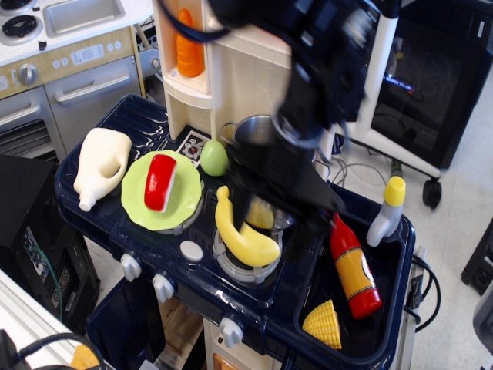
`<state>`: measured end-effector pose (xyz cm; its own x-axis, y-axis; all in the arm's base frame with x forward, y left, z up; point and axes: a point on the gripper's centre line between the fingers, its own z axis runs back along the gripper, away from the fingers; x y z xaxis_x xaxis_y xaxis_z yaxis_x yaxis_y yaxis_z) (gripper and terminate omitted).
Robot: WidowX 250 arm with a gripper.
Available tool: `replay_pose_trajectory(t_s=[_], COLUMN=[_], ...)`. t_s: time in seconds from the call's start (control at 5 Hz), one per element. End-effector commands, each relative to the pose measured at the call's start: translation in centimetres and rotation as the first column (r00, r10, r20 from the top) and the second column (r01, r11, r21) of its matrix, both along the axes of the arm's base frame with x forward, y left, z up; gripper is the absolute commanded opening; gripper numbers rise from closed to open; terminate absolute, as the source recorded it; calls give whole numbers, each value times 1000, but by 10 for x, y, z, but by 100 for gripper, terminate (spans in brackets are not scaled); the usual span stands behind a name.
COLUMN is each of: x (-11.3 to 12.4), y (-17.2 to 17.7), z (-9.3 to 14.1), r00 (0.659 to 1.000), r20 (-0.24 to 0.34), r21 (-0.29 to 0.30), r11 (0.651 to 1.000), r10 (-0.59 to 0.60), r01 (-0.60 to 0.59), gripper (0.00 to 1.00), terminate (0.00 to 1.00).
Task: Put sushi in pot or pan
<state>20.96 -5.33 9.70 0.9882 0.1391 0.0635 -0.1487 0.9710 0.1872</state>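
Bright even light; arm (308,92) motion-blurred, probably moving fast; rest sharp.

Dark-blue plastic toy stove top (115,139) and what rests on it.

Near the left edge lies a cream plastic jug (101,166) on its side. Beside it, a flat lime-green plate (183,202) carries the red-topped oblong sushi (160,182). A pale green spoon (215,158) sits toward the back edge. A yellow plastic banana (243,235) lies on the front burner, near the steel pot (254,131), which is mostly hidden.
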Motion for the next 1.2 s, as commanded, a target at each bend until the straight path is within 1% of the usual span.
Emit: replay_pose_trajectory(t_s=[0.0, 0.2, 0.4, 0.6, 0.8, 1.0], x=[-2, 7, 14, 16, 17, 22], y=[63, 89, 111, 120, 133, 140], z=[17, 2, -10, -24, -36, -46], r00=[996, 989, 986, 984, 981, 978], r20=[89, 145, 162, 167, 173, 199], r21=[63, 80, 52, 97, 97, 102], r11=[998, 997, 998, 993, 990, 991], r10=[20, 10, 38, 56, 87, 70], r01=[-25, -21, -47, -73, -105, -91], gripper=[100, 100, 100, 100, 100, 100], terminate=[0, 0, 0, 0, 0, 0])
